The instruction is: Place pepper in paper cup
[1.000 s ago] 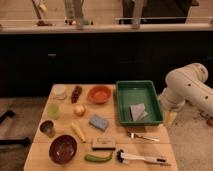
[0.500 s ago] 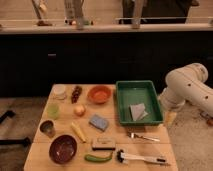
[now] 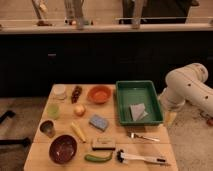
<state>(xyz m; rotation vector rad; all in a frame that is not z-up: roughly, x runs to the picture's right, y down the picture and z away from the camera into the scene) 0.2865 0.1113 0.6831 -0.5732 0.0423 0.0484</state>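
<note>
Hand, spread at the worktop's 3 o'clock edge, should pinch the 6 o'clock pepper crosswise mid-length, for the 11 o'clock paper cup.

table carrying items | gripper hanging high at its tray-side edge | tray sitting just beside gripper | pepper and bowl lying well apart from gripper | paper cup standing farthest from it

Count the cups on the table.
3: paper cup at the back left, green cup in front of it, dark cup nearer still. None looks hidden. Gripper hangs right of the tray.
</note>
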